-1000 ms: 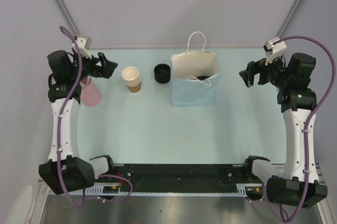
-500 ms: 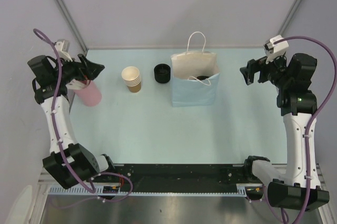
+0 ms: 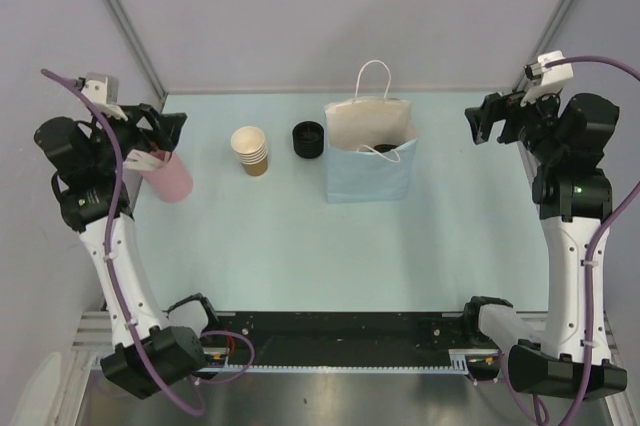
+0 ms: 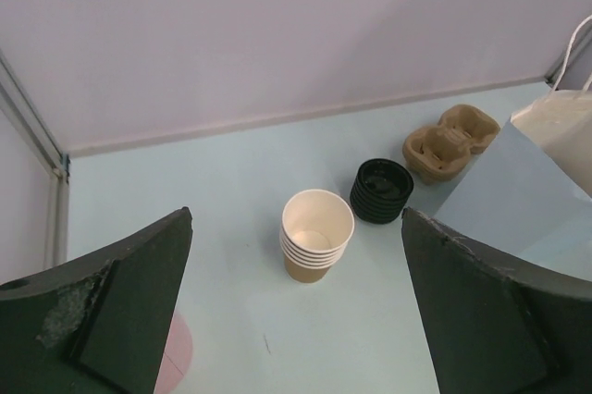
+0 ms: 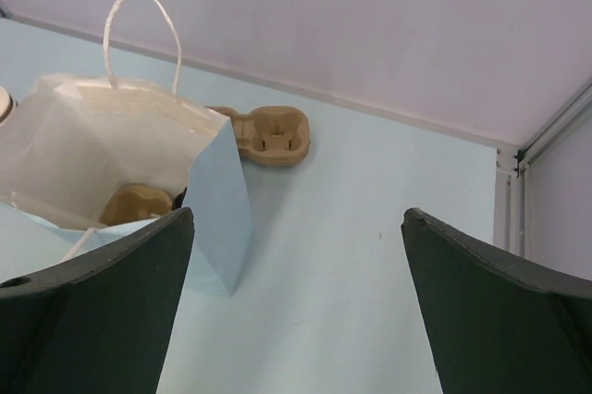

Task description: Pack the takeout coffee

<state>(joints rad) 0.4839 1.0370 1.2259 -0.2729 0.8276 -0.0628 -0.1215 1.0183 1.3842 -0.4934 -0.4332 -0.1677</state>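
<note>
Pale blue tabletop (image 3: 300,246) seen from above, with both arm bases bolted to a black rail (image 3: 340,341) at its near edge.

Left gripper (image 3: 170,126) is raised at the far-left side, close by a pink cup (image 3: 175,178) of white stirrers. Its jaws are spread wide and hold nothing (the wrist view shows both fingers (image 4: 120,311) far apart, with open table between them). Right gripper (image 3: 480,121) stands at the far-right side, jaws likewise spread and empty, well apart from every object.

Farther back, from left to right:
- a stack of nested tan cups (image 3: 250,150);
- just beside it, a stack of black lids (image 3: 308,138);
- an upright blue paper bag (image 3: 368,174), white inside, mouth open, cord handle standing up.

The takeout coffee (image 3: 383,150) sits inside the bag near its front wall. Only its round black lid shows through the mouth; the cup body is hidden. The right wrist view also shows a tan moulded shape (image 5: 134,204) low in the bag, but what it is cannot be told.

Behind the bag a tan pulp cup carrier (image 5: 268,133) lies on the table near the lilac back wall (image 3: 330,6).
</note>
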